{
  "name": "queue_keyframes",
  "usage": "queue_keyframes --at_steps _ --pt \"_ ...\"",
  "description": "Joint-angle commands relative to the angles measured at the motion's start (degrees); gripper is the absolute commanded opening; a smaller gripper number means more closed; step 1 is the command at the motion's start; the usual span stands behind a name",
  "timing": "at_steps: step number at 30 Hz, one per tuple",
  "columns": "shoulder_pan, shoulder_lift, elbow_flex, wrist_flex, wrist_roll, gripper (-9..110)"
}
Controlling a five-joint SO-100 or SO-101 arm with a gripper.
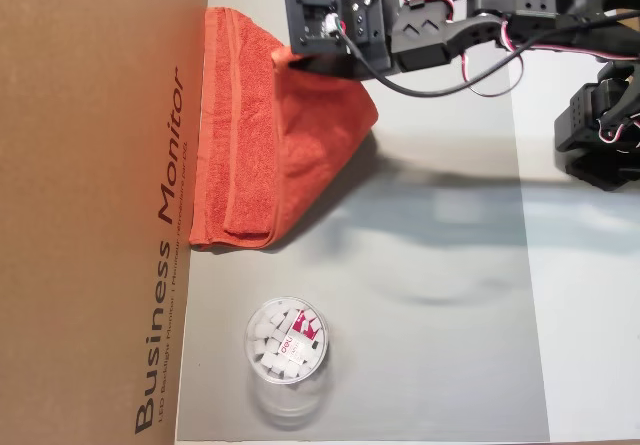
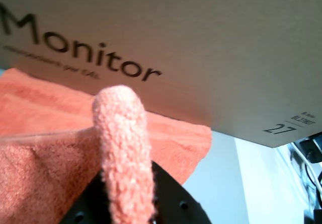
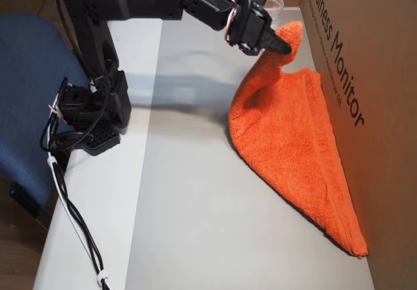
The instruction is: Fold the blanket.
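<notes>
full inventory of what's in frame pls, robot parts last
blanket: 1, orange-red, on the grey mat against the cardboard box, one corner lifted.
cardboard box: 1, brown, printed "Business Monitor", along the mat's edge.
grey mat: 1, grey, on the white table.
clear container: 1, transparent, holding small white pieces, on the mat near the box.
chair: 1, blue, beside the table.
arm: 1, black.
claw: 1, black, shut on the blanket's raised corner.
</notes>
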Motion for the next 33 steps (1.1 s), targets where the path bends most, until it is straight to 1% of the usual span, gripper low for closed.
queue_keyframes --at_steps 1,12,20,22,28,33 --pt "1.7 -2.6 -8.6 -0.9 0.5 0" --pt "6.5 -20.0 -30.6 -0.9 4.3 0" --pt "10.7 -31.8 -43.8 -1.1 10.4 0" --pt "12.0 -34.6 -45.6 -3.2 12.0 0" --pt "15.6 -41.4 -46.3 -14.7 15.9 0" --pt "17.8 -46.2 -46.8 -19.2 19.6 0"
